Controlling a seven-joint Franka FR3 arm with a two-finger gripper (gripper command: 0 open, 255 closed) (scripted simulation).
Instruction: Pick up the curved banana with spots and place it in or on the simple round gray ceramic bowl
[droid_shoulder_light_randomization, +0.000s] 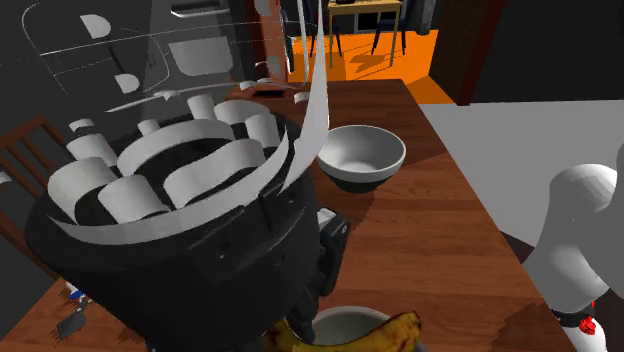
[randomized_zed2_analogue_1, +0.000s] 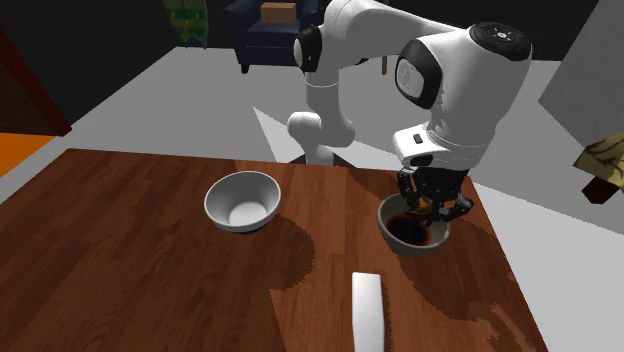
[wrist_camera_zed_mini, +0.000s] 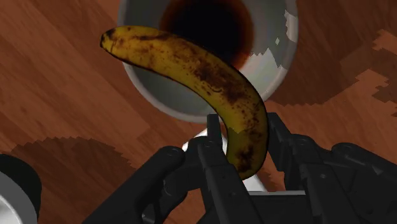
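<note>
A yellow banana (wrist_camera_zed_mini: 203, 76) with brown spots is clasped near one end between my black fingers; my gripper (wrist_camera_zed_mini: 245, 149) is shut on it. It hangs just above a grey bowl (wrist_camera_zed_mini: 159, 95) with a dark inside. From the second exterior view, the gripper (randomized_zed2_analogue_1: 432, 200) hovers over that bowl (randomized_zed2_analogue_1: 412, 232) near the table's right side. In the shoulder view the banana (droid_shoulder_light_randomization: 385, 335) lies across the bowl's rim (droid_shoulder_light_randomization: 350, 314) at the bottom edge, under the arm.
A second, paler bowl (randomized_zed2_analogue_1: 242, 200) (droid_shoulder_light_randomization: 362, 155) stands apart on the wooden table (randomized_zed2_analogue_1: 130, 260). A white oblong object (randomized_zed2_analogue_1: 368, 310) lies near the table's front edge in the second exterior view. The arm's dark hand (droid_shoulder_light_randomization: 180, 230) blocks much of the shoulder view.
</note>
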